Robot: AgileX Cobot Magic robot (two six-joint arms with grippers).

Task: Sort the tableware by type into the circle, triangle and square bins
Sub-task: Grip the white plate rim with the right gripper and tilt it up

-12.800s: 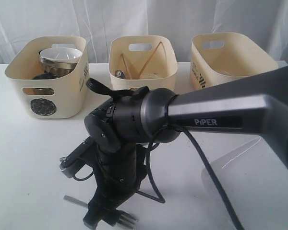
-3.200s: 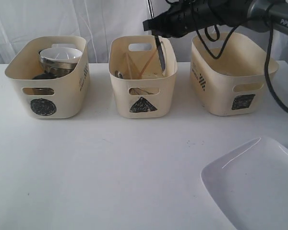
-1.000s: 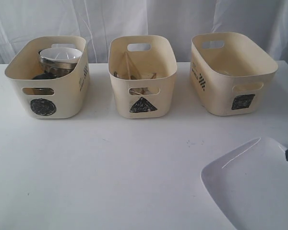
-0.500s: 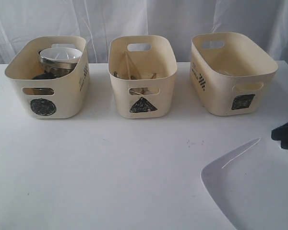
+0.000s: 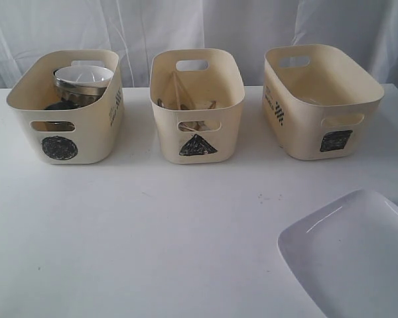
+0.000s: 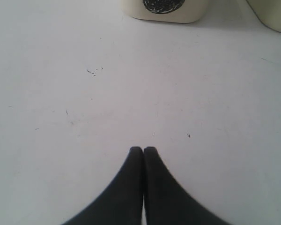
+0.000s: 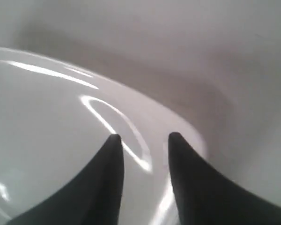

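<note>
The large white rounded-square plate (image 5: 350,260) is seen lying on the white table (image 5: 152,232) at the lower right of the exterior view, well apart from the cream plastic tub marked with a black square (image 5: 322,99). The right gripper (image 7: 143,137) is held parted over the plate, grasping nothing. The left gripper (image 6: 143,150) is pressed closed and empty above bare table.

The left jaws are seen as two matte black fingers (image 6: 124,187), smooth and tapered to rounded tips; the right jaws are alike.
</note>
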